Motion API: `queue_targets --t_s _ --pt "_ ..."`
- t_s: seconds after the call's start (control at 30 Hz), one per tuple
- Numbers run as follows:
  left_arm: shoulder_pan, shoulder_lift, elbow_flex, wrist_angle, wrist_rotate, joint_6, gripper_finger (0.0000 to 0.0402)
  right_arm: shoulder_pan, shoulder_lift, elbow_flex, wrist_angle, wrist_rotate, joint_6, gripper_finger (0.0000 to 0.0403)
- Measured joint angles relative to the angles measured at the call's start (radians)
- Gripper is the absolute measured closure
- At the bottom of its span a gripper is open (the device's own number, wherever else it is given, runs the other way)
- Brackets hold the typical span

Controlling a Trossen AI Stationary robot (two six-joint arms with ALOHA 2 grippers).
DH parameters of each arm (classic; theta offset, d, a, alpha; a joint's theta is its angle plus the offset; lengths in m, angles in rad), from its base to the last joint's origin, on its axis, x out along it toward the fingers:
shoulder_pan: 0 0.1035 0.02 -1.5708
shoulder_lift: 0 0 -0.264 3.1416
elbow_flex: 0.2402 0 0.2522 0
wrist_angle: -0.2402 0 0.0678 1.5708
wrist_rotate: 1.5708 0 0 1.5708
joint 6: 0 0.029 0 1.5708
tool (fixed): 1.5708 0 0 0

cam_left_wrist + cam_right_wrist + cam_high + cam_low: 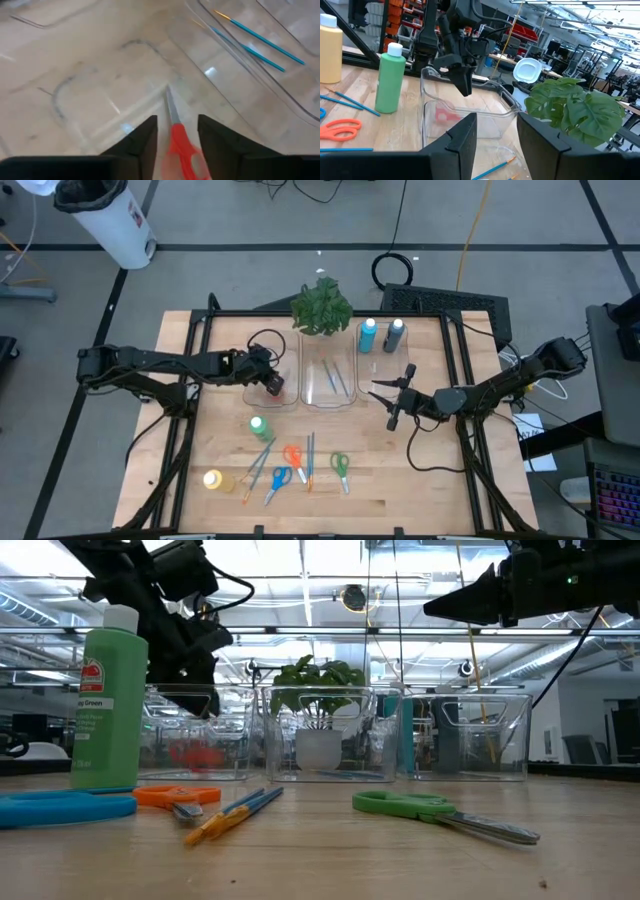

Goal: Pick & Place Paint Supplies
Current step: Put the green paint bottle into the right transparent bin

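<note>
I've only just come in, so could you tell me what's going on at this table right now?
The robot is sorting paint supplies into three clear bins. The left gripper hangs over the left bin, fingers parted, with the red scissors between them and lying in the bin. The right gripper waits open above the right bin, which holds two paint bottles. Two brushes lie in the middle bin. The green bottle, yellow bottle, more scissors and brushes remain on the table.

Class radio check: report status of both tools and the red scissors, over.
Left tool open above the left bin, red scissors lying inside between its fingers. Right tool open, empty, hovering by the right bin. Nothing in the way.
</note>
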Motion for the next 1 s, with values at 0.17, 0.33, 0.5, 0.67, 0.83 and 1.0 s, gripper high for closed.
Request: queue_targets --t_s 0.17,0.33,0.5,0.67,0.83,1.0 --pt "0.033 0.0 0.0 0.0 -0.024 0.032 0.0203 0.0 0.0 0.0 0.0 0.0 0.001 0.0271" --pt "0.065 -0.008 0.038 -0.034 0.068 0.061 0.0178 0.0 0.0 0.0 0.0 0.001 0.001 0.0272" --pt "0.075 -0.063 0.097 -0.048 0.169 0.098 0.0173 0.0 0.0 0.0 0.0 0.001 0.002 0.0271" --pt "0.018 -0.183 0.132 0.012 0.137 0.165 0.0172 0.0 0.0 0.0 -0.003 0.001 0.002 0.0272" --pt "-0.087 -0.32 0.132 0.077 0.004 0.236 0.0172 0.0 0.0 0.0 -0.021 0.001 0.003 0.0271" --pt "-0.209 -0.447 0.133 0.079 -0.18 0.286 0.0172 0.001 0.0 0.0 -0.031 0.0 0.007 0.0272"
